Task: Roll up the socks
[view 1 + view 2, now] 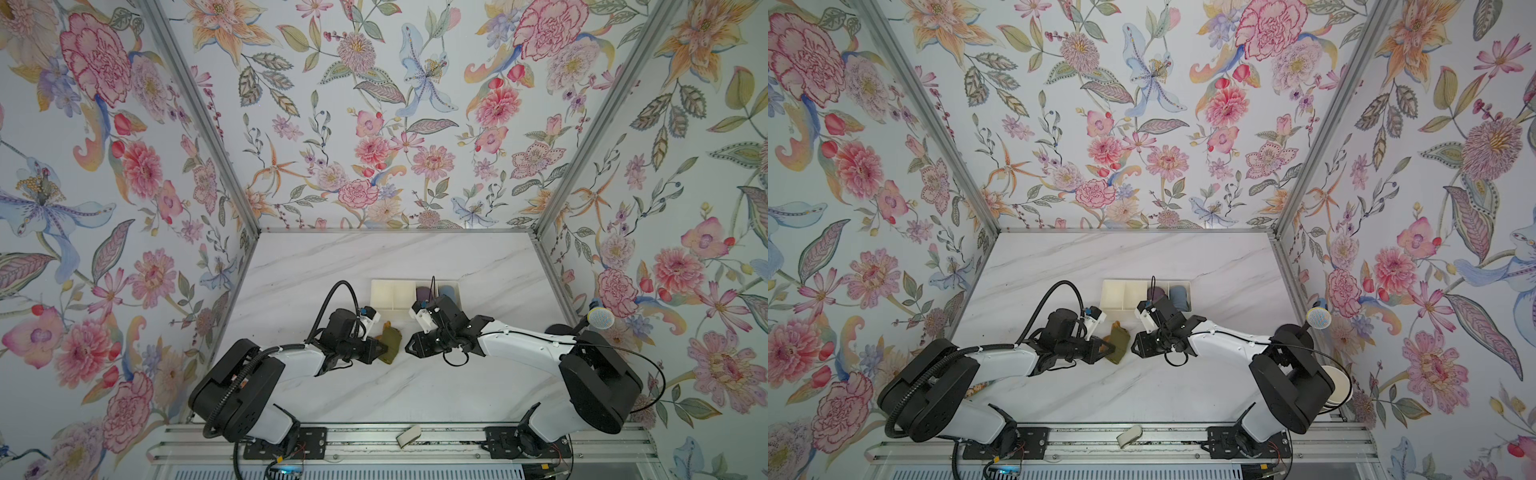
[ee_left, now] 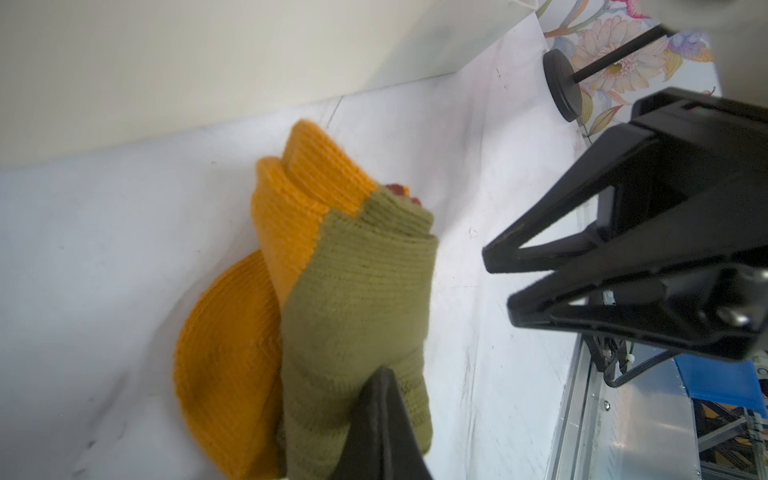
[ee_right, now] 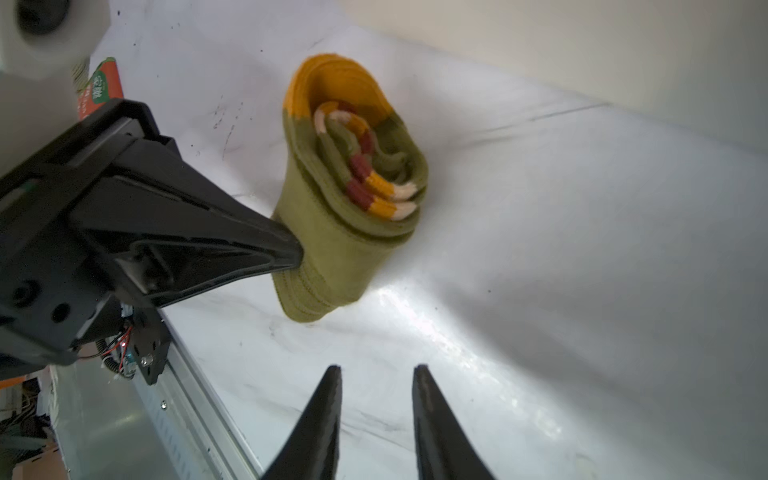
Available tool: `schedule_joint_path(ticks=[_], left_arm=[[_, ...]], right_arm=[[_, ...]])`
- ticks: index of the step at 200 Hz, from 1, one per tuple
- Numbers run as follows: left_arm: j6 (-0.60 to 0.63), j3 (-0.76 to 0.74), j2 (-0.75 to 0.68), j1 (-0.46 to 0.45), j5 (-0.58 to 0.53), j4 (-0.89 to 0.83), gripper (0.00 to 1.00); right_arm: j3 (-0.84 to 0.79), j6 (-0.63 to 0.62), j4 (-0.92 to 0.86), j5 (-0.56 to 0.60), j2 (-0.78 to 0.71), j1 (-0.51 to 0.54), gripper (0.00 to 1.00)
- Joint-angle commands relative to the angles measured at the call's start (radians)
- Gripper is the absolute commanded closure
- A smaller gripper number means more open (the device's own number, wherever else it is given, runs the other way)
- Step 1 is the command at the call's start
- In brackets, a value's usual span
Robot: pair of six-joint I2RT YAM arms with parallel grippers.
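2 pincers: L pincer clamps socks; R pincer parted. R-wrist view shows stripes; top views don't.

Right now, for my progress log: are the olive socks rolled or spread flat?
Rolled. The socks show their striped layers coiled inside an olive outer wrap at one end, and the left end effector is shut on them.

Left claw pinched, right claw parted
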Motion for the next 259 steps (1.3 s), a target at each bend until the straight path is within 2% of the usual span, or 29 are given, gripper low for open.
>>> schedule_joint_path(ticks=[1, 38, 95, 166, 259], left_arm=[[-0.006, -0.039, 0.045, 0.02, -0.003, -0.01, 1.0], [-0.02, -0.053, 0.06, 0.033, 0.016, 0.032, 1.0], [-0.004, -0.049, 0.035, 0.051, 0.017, 0.008, 1.0], [0.023, -0.041, 0.01, 0.087, 0.002, -0.024, 1.0], [0.026, -0.033, 0.004, 0.098, 0.006, -0.024, 1.0]], right_arm=[[-0.003, 0.048, -0.019, 0.132, 0.016, 0.028, 0.69], [0.031, 0.071, 0.019, 0.174, 0.079, 0.067, 0.69], [0.095, 0.083, 0.052, 0.207, 0.172, 0.109, 0.69], [0.099, 0.089, 0.09, 0.234, 0.185, 0.118, 0.69], [0.163, 0.097, 0.08, 0.353, 0.26, 0.147, 0.69]])
